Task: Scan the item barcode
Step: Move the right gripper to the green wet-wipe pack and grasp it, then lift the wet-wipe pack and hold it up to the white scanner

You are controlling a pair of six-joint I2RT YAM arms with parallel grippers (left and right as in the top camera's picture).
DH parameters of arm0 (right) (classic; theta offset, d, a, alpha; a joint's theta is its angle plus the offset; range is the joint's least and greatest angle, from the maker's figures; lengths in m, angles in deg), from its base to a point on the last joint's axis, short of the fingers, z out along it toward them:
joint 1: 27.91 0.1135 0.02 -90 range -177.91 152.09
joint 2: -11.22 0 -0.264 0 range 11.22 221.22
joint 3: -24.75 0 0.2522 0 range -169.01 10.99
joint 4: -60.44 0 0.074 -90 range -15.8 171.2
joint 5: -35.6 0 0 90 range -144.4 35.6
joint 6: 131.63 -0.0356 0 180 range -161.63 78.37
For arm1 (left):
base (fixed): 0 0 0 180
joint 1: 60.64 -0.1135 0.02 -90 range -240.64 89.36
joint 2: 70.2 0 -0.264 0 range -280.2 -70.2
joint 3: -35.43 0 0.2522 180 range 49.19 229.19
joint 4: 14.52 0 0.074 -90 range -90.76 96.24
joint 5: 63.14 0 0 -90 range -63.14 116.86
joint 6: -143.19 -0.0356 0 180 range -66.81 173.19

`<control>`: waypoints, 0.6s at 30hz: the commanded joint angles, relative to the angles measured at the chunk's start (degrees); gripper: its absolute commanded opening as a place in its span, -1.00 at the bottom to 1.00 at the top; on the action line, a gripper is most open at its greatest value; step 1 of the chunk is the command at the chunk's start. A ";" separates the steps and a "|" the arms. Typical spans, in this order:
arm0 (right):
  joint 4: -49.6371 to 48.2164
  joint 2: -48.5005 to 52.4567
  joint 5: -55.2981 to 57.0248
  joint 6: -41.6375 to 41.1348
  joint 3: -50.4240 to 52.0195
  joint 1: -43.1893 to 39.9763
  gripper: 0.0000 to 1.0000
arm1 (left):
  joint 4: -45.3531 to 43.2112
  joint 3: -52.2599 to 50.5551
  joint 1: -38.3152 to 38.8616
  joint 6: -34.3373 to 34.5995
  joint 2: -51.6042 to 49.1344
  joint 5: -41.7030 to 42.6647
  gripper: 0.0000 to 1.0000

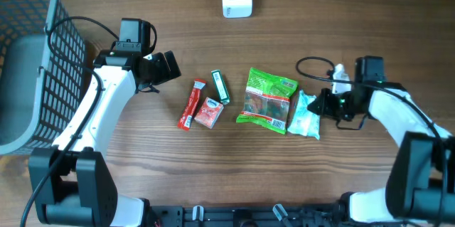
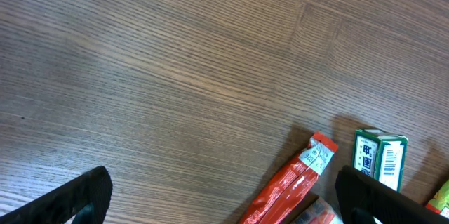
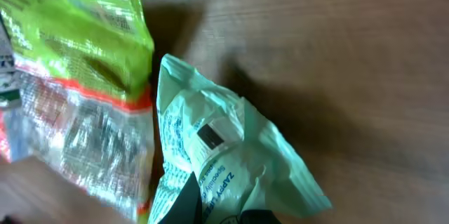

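A brown wooden table [image 1: 284, 177] is filling all three views, its fine grain running left to right in the overhead view. Soft, even light is falling across the wood, casting only short, faint shadows. A grey mesh basket [image 1: 67, 56] is sitting at the far left, partly cut off by the frame. A black rail [image 1: 234, 216] is lying along the near edge

Print on the mint packet [image 3: 231, 147] seems blurred.

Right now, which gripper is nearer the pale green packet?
Right. The right gripper is shut on the edge of the pale green packet; the left gripper hangs open far across the table, beyond the snack bag.
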 commanded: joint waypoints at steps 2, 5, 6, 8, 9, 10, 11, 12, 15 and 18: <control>3.28 -10.60 -7.39 3.78 -4.09 -1.33 -0.91 | 0.04 0.20 -0.11 -0.28 -0.48 -0.31 1.00; 3.87 -16.90 -18.21 6.01 -4.09 -1.33 -0.92 | 0.04 0.20 -0.11 -0.28 -0.48 -0.31 1.00; 3.85 -18.60 -21.22 3.56 -4.09 -1.29 -0.92 | 0.04 0.20 -0.11 -0.28 -0.48 -0.31 1.00; 3.93 -20.37 -24.39 -1.62 -4.09 -0.68 -0.92 | 0.04 0.20 -0.11 -0.28 -0.48 -0.31 1.00; 3.89 -20.98 -24.96 -4.70 -4.09 0.22 -0.92 | 0.04 0.20 -0.11 -0.28 -0.48 -0.31 1.00; 3.87 -21.29 -24.96 -6.38 -4.13 1.05 -0.92 | 0.04 0.20 -0.11 -0.28 -0.48 -0.31 1.00; 3.87 -21.42 -24.92 -7.56 -4.24 2.19 -0.92 | 0.04 0.20 -0.11 -0.28 -0.48 -0.31 1.00; 3.98 -21.40 -24.92 -8.98 -4.81 4.07 -0.91 | 0.04 0.20 -0.11 -0.28 -0.48 -0.31 1.00; 4.33 -21.40 -24.70 -12.92 -6.60 8.11 -0.91 | 0.04 0.20 -0.11 -0.28 -0.48 -0.31 1.00; 4.31 -21.40 -22.29 -17.40 -8.37 11.37 -0.91 | 0.04 0.20 -0.11 -0.28 -0.48 -0.31 1.00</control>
